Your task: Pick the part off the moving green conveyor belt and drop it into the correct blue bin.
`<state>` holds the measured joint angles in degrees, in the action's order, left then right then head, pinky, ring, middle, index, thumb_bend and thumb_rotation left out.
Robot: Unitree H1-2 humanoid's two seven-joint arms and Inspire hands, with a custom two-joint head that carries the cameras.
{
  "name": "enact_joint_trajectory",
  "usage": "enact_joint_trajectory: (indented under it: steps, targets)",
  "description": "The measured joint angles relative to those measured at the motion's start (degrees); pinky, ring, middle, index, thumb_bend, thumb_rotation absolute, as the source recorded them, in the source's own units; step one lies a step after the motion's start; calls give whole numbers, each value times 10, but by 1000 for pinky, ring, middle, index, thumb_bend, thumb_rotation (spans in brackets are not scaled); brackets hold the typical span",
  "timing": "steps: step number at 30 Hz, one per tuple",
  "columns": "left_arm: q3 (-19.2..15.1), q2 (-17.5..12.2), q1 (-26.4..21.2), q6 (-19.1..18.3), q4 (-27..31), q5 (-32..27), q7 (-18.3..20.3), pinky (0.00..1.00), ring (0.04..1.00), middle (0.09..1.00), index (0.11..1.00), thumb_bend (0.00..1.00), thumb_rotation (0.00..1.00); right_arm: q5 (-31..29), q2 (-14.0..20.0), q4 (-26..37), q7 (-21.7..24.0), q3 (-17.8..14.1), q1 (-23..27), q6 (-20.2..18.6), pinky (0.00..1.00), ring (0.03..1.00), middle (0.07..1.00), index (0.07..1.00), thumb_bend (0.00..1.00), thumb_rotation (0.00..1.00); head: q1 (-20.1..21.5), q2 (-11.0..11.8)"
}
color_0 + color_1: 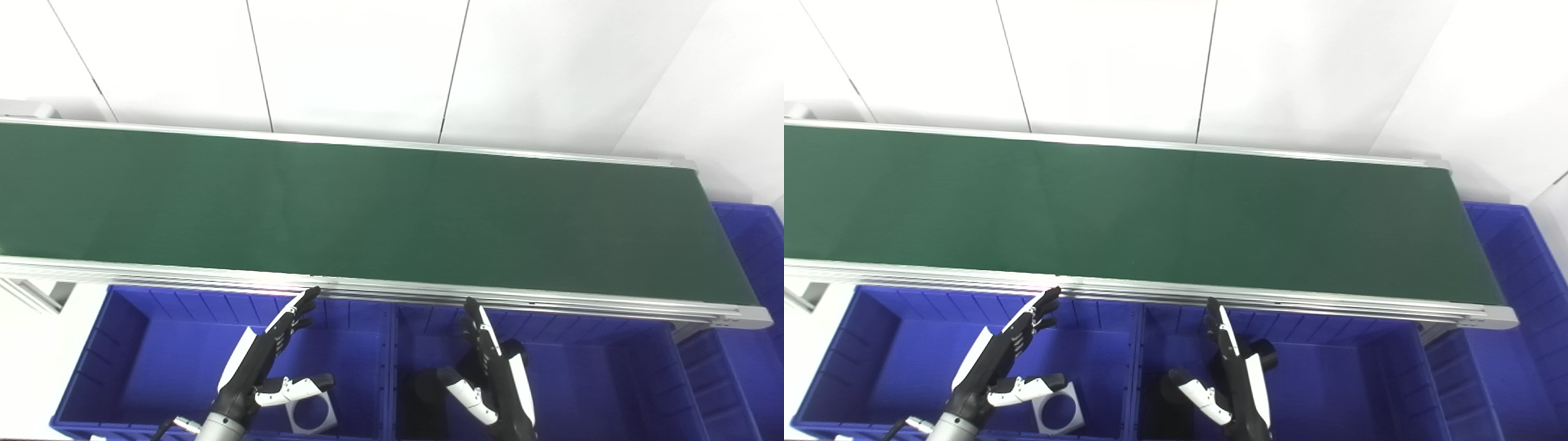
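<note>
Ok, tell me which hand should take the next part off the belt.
No clear favourite: the conveyor belt is bare, and the left hand and right hand both hover open over the blue bins, fingertips near its front rail. Left covers the belt's left stretch, right its right stretch.

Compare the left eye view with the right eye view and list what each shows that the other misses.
Only the left eye view: the grey conveyor end piece at far left shows more fully.
Only the right eye view: the black cylinder in the middle bin shows clear of the right hand.
Both: bare green belt, open left hand above the white square part with a round hole, a third bin at the belt's right end.
</note>
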<state>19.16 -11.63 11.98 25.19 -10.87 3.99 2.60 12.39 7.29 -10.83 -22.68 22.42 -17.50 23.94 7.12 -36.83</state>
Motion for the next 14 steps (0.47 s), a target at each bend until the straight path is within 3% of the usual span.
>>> enact_joint_trajectory:
  steps: [14]
  targets:
    - [19,-2,-11,0,-18,1,-28,890,947,968,931,756,505,-20,12,-13,-23,16,11,0,907,938,944,971,811,775,1,8]
